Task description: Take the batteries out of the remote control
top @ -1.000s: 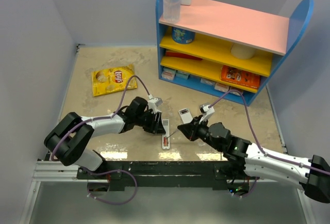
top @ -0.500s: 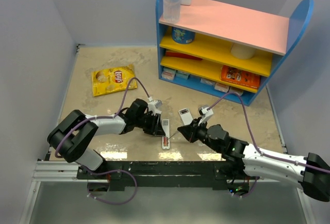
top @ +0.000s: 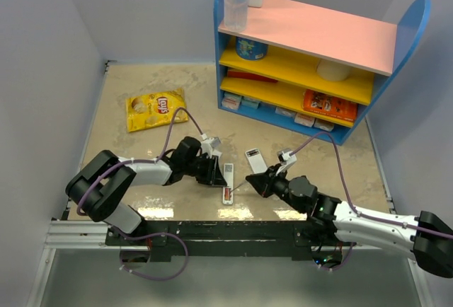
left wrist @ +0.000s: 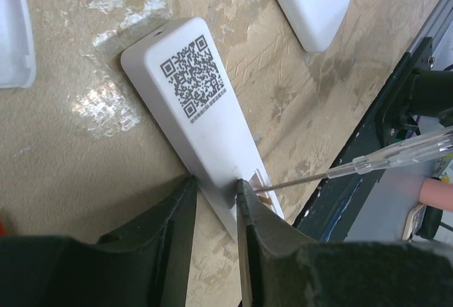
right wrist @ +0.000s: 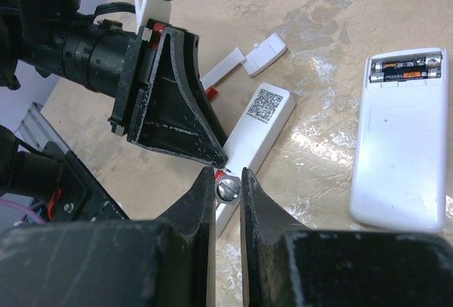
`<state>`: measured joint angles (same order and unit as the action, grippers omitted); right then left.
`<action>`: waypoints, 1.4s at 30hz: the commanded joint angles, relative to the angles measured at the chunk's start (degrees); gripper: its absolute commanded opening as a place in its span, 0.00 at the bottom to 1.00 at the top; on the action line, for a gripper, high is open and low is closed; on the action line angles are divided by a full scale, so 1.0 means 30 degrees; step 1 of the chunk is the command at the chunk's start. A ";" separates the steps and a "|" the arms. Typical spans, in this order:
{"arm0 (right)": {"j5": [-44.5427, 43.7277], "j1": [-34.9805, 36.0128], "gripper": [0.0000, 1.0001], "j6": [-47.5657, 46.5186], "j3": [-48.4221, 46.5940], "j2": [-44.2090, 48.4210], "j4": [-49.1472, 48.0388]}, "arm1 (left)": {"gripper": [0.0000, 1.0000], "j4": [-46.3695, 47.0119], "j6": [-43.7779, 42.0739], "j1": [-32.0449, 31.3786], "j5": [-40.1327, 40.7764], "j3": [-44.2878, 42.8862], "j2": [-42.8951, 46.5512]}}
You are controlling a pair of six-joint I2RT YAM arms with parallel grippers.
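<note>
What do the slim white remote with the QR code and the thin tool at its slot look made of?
The slim white remote looks like matt moulded plastic: even white, softly rounded edges. The thin tool has a bare grey shaft, probably metal, and a see-through handle, likely clear plastic.

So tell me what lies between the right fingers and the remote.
A thin pale stick: the right fingers pinch its butt end, and its metal tip reaches the battery slot of the remote. The left wrist view shows it.
</note>
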<state>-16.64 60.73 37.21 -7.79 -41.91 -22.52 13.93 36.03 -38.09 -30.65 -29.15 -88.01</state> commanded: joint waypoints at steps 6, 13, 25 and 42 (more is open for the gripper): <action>-0.1425 -0.0028 0.00 0.0165 0.0637 0.2571 0.0446 | 0.30 0.0980 0.0616 -0.0078 0.0228 0.0780 -0.0167; -0.1104 -0.0028 0.00 -0.0012 0.0341 0.2078 0.0419 | 0.30 0.1273 0.0909 -0.0078 0.0227 0.1014 -0.0195; -0.0693 -0.0028 0.00 0.0662 0.0809 0.0641 -0.1485 | 0.29 0.1771 0.1261 -0.0107 0.0228 0.1277 -0.0254; -0.1747 -0.0028 0.00 0.2567 0.3331 0.1987 -0.2954 | 0.28 0.2387 0.1554 -0.0107 0.0169 0.1659 -0.0401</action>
<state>-19.70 60.69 43.53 -2.96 -37.74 -30.44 20.97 41.17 -37.63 -30.92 -25.32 -87.96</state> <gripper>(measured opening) 0.129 0.286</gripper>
